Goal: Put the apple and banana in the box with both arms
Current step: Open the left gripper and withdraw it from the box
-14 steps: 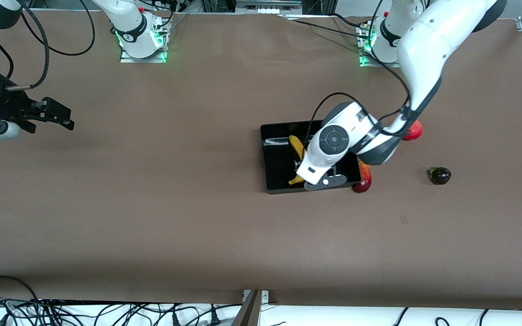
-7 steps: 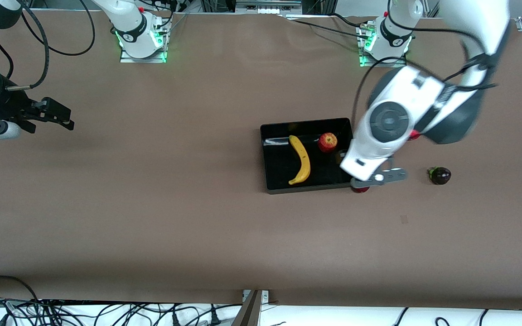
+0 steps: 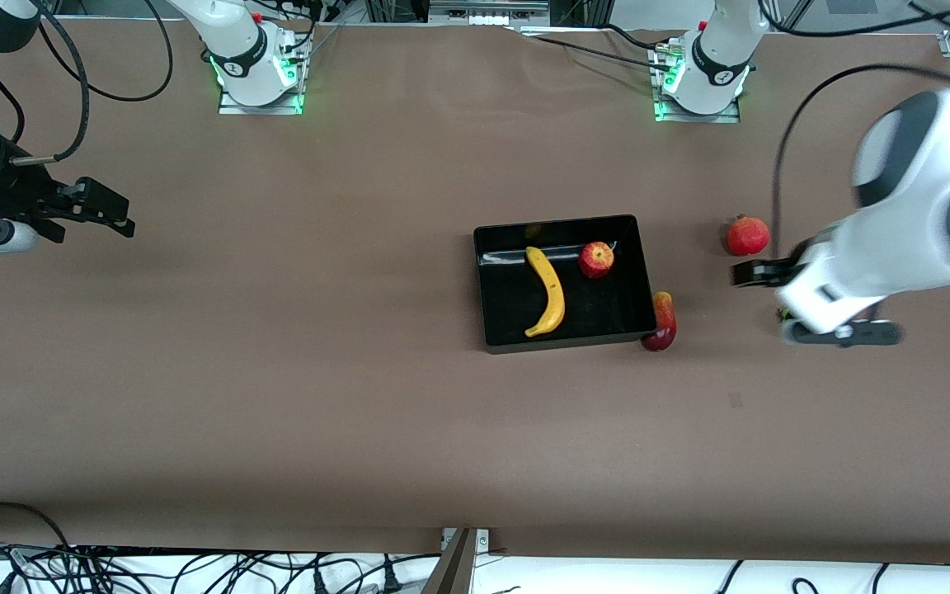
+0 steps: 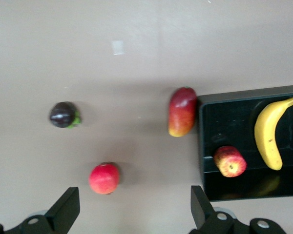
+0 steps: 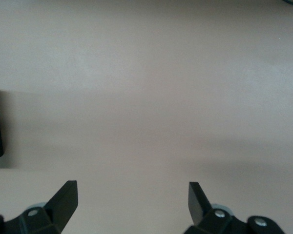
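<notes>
The black box (image 3: 557,223) sits mid-table. The yellow banana (image 3: 547,290) and the small red apple (image 3: 596,259) lie in it, apart from each other. All three also show in the left wrist view: the box (image 4: 201,141), the banana (image 4: 269,133) and the apple (image 4: 230,161). My left gripper (image 3: 759,276) is open and empty, up over the table beside the box toward the left arm's end; its jaws (image 4: 134,212) stand wide. My right gripper (image 3: 104,213) is open and empty (image 5: 132,200), waiting over bare table at the right arm's end.
A red-yellow mango-like fruit (image 3: 661,322) lies against the box's wall at the left arm's end. A round red fruit with a crown tip (image 3: 747,235) lies farther toward that end. A dark purple fruit (image 4: 63,114) is mostly hidden under the left hand in the front view.
My left arm has swung from over the box toward the left arm's end of the table, uncovering the banana and apple in the box. The right arm has not moved.
</notes>
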`<state>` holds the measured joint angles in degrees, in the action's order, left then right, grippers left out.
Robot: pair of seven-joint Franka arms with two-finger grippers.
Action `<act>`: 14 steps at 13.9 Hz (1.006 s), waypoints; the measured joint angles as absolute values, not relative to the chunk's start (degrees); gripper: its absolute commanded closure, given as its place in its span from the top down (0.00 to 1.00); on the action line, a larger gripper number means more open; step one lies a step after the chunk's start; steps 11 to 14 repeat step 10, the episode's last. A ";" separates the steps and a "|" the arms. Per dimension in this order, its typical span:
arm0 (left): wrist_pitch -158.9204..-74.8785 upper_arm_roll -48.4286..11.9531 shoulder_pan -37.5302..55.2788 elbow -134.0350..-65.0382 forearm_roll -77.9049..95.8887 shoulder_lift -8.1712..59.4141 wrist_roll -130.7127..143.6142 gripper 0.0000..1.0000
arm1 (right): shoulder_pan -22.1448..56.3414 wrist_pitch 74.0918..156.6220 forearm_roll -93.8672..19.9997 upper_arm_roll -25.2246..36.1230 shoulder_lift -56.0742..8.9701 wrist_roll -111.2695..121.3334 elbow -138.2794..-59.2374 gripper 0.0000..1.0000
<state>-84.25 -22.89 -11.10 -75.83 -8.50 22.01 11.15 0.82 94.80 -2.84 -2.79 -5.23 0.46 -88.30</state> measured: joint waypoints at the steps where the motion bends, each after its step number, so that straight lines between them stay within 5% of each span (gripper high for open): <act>1: -84.09 -16.54 -7.85 -76.49 -6.22 19.62 7.35 1.00 | 0.82 94.80 -2.84 -2.80 -5.23 0.46 -88.31 1.00; 5: -91.45 -2.57 -0.46 -86.52 -3.96 9.12 0.85 1.00 | 0.82 94.80 -2.84 -2.79 -5.23 0.46 -88.30 1.00; 8: -97.07 -0.47 0.30 -95.96 -3.95 2.04 0.76 1.00 | 0.82 94.80 -2.84 -2.80 -5.23 0.46 -88.30 1.00; 14: -97.09 -0.30 0.51 -97.95 -3.95 0.14 0.76 1.00 | 0.82 94.81 -2.84 -2.79 -5.23 0.46 -88.30 1.00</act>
